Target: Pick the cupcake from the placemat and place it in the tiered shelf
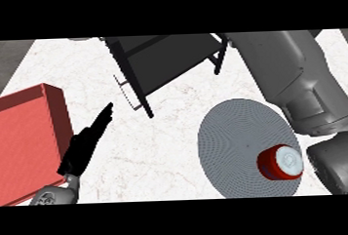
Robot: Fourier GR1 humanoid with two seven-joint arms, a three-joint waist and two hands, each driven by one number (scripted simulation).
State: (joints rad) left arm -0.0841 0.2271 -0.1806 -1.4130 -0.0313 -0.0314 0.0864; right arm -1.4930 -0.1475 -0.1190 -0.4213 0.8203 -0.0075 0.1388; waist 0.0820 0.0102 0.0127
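Observation:
The cupcake (pixel 281 162), with a red wrapper and white icing, stands on the round grey placemat (pixel 239 136) near its lower right rim. The dark tiered shelf (pixel 164 59) sits at the back centre of the counter, tilted in this view. My left hand (pixel 88 142) is at the lower left with its black fingers straight, pointing up and right, touching nothing. My right forearm (pixel 298 81) stretches from the lower right up past the placemat's right side to the top edge beside the shelf; its hand is cut off by that edge.
A red box (pixel 19 144) with a raised rim lies at the left edge, just beside my left hand. White marbled counter (pixel 170 139) lies between the box, the shelf and the placemat.

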